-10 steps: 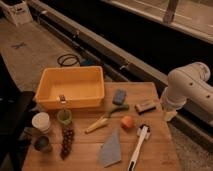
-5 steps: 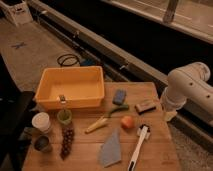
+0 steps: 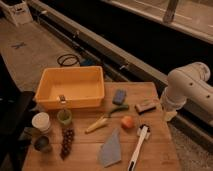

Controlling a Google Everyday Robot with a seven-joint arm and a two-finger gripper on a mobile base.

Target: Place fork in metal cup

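The fork stands upright in the green cup, its silvery head showing against the front wall of the yellow bin. The metal cup is small and dull grey and sits at the table's front left corner, below the white cup. My white arm stands off the table's right side. My gripper hangs at its lower end by the right table edge, far from the fork and the metal cup and holding nothing that I can see.
A yellow bin fills the back left. On the wooden table lie dark grapes, a yellow banana, an orange fruit, a blue sponge, a brown block, a white-handled brush and a blue cloth.
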